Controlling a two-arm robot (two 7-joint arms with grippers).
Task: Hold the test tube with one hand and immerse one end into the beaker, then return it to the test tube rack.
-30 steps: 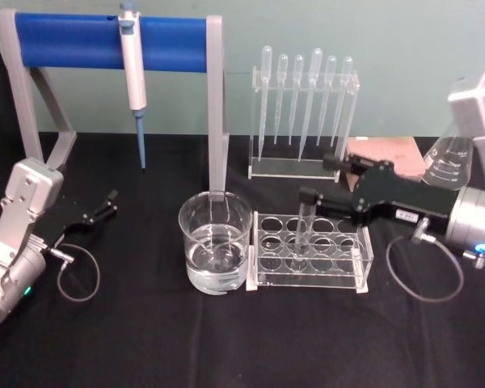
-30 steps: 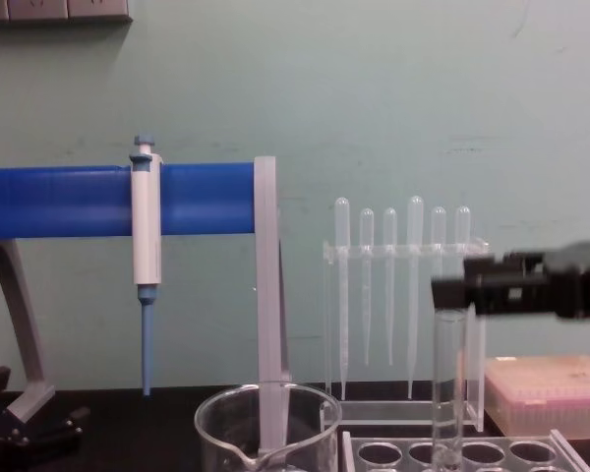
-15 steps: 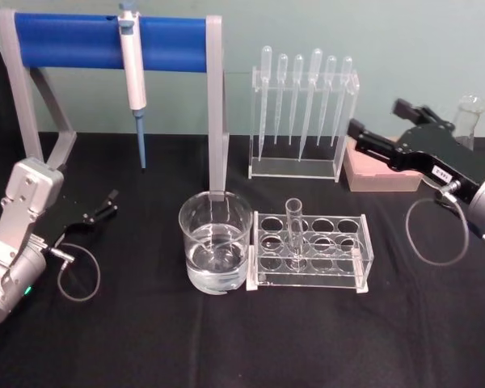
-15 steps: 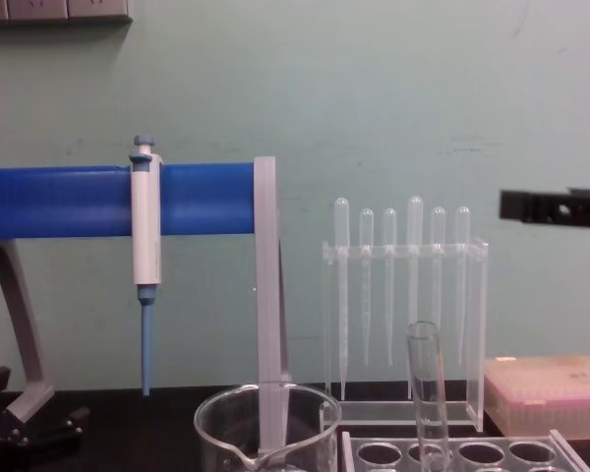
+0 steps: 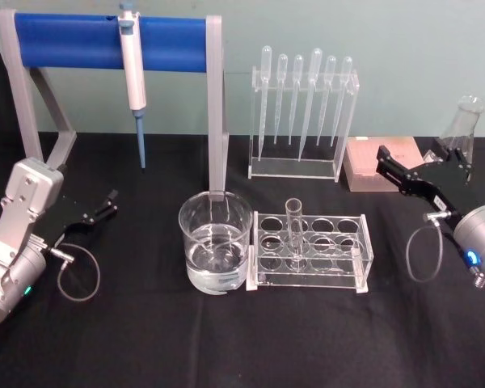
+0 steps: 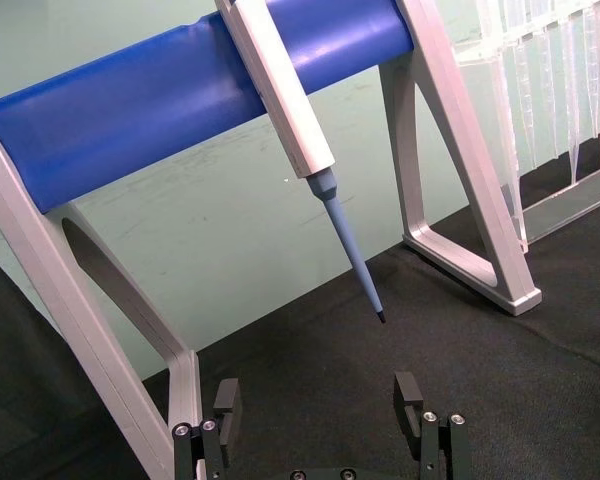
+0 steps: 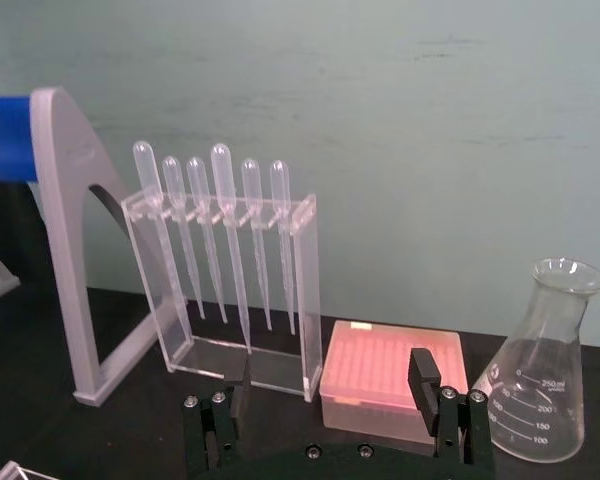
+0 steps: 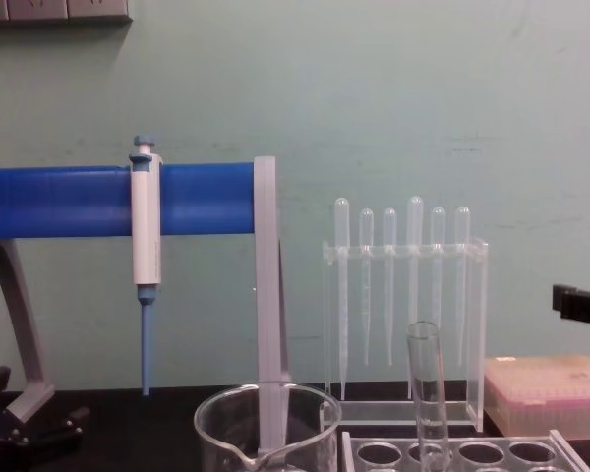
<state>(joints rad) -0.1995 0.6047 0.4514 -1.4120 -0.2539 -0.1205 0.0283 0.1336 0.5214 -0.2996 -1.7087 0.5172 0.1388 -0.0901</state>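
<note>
The test tube (image 5: 293,229) stands upright in a front hole of the clear rack (image 5: 352,260), free of any grip; the chest view shows the test tube (image 8: 425,391) too. Just left of the rack stands the beaker (image 5: 216,252), holding some clear liquid, and its spouted rim shows low in the chest view as beaker (image 8: 265,421). My right gripper (image 5: 422,160) hangs open and empty at the far right, well away from the tube; its black fingers (image 7: 421,372) stand apart in the right wrist view. My left gripper (image 5: 107,204) is parked at the left, open (image 6: 318,395).
A blue-barred stand (image 5: 105,42) with a hanging micropipette (image 5: 132,73) fills the back left. A rack of thin pipettes (image 5: 303,113) stands behind the tube rack. A pink tip box (image 5: 372,171) and a conical flask (image 7: 540,380) sit beside the right gripper.
The right gripper, shut on the tube over the rack a second ago, has let go and drawn back to the right. The tube now stands alone in the rack. Left arm unmoved.
</note>
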